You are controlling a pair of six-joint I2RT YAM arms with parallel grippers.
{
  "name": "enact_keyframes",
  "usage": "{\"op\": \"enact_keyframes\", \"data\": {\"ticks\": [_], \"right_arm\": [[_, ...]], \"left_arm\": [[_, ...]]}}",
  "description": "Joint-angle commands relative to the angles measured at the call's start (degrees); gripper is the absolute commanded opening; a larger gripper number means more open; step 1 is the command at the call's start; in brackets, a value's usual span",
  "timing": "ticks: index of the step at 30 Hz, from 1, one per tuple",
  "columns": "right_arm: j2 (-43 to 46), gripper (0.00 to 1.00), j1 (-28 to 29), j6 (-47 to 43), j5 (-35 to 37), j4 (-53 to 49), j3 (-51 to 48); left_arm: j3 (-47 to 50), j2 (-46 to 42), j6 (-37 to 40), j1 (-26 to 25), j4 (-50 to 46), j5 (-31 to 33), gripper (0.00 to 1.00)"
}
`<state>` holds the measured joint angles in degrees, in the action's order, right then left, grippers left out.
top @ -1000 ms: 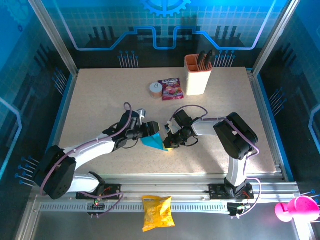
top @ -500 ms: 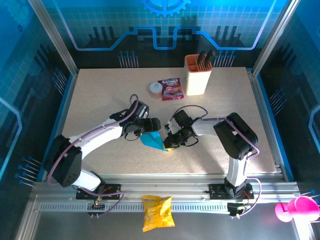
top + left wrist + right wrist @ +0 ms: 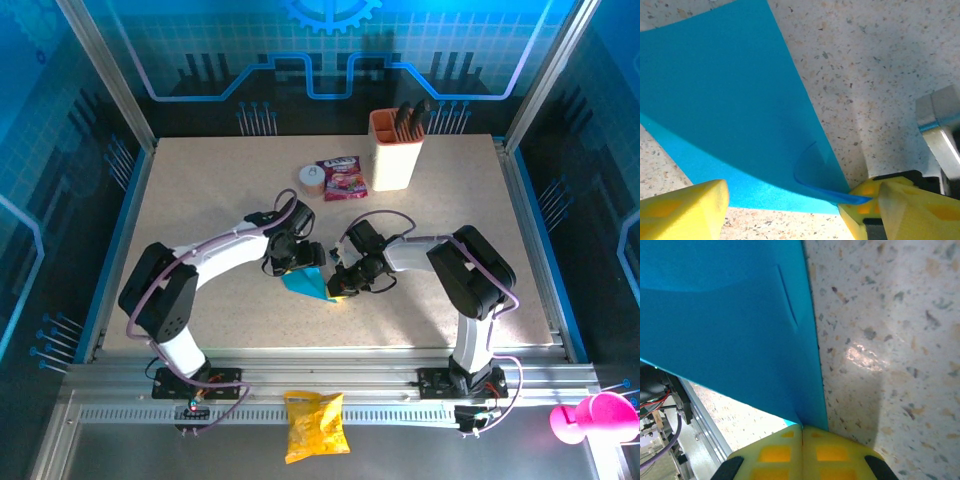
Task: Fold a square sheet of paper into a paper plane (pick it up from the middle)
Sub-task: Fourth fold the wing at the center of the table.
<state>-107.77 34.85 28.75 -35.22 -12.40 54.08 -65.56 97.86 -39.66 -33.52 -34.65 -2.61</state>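
The right claw [image 3: 802, 447] has its pads pressed together, pinching one corner of the paper [image 3: 725, 335]. The left claw [image 3: 785, 210] is spread, and a curled paper edge runs to the right claw's fingers. From above, the paper is a triangle lying flat on the tabletop [image 3: 200, 200], toward 6 o'clock of centre. The left claw is at its 11 o'clock and the right claw at its 3 o'clock.

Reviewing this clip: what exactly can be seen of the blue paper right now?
The square sheet of paper is thin, plain, bright cyan-blue, and folded into a layered, roughly triangular shape with one straight creased edge and a small curled flap. It lies low on the speckled table between the two arms. The right gripper is shut on one corner. The left gripper is open and straddles the opposite edge, with the right gripper's yellow pads at the flap's tip.
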Motion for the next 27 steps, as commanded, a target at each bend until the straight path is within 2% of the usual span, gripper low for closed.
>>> {"op": "enact_keyframes", "data": {"ticks": [1, 6, 9, 12, 16, 17, 19, 20, 22, 25, 27], "right_arm": [[-2.54, 0.0, 0.87, 0.64, 3.48, -1.83, -0.58], [-2.53, 0.0, 1.01, 0.61, 3.57, -1.93, -0.36], [-2.54, 0.0, 1.05, 0.77, 3.57, -1.84, -0.3], [-2.52, 0.0, 1.06, 0.93, 3.56, -1.61, -0.38], [-2.63, 0.0, 1.29, 1.12, 3.53, -1.41, -0.48], [-2.63, 0.0, 1.34, 1.09, 3.57, -1.4, -0.47], [-2.58, 0.0, 1.36, 1.07, 3.51, -1.4, -0.49], [-2.62, 0.0, 1.36, 1.16, 3.52, -1.39, -0.56], [-2.54, 0.0, 1.4, 1.29, 3.56, -1.22, -0.64], [-2.54, 0.0, 1.45, 1.27, 3.53, -1.22, -0.77], [-2.38, 0.0, 1.46, 1.25, 3.58, -1.22, -0.96]], "left_arm": [[-2.99, 2.19, 2.55, -0.32, -3.96, 2.16, 0.81], [-7.42, 5.17, 4.9, -0.22, -8.45, 4.22, 0.84], [-9.64, 7.34, 6.66, -0.23, -11.4, 5.0, 0.81], [-10.99, 8.98, 8.07, -0.19, -13.54, 4.86, 0.69], [-11.26, 9.86, 9.14, -0.1, -14.72, 4.99, 0.43], [-11.41, 9.93, 9.33, -0.07, -14.96, 4.99, 0.34], [-11.43, 9.82, 9.39, -0.06, -15.07, 5.24, 0.22], [-11.45, 9.8, 9.34, -0.06, -14.97, 5.54, 0.19], [-11.69, 9.43, 9.15, 0.03, -14.66, 6.34, 0.23], [-11.31, 6.64, 8.98, 0.29, -12.82, 8.05, 0.52], [-10.45, 3.76, 9.05, 0.47, -10.89, 8.64, 0.64]]}}
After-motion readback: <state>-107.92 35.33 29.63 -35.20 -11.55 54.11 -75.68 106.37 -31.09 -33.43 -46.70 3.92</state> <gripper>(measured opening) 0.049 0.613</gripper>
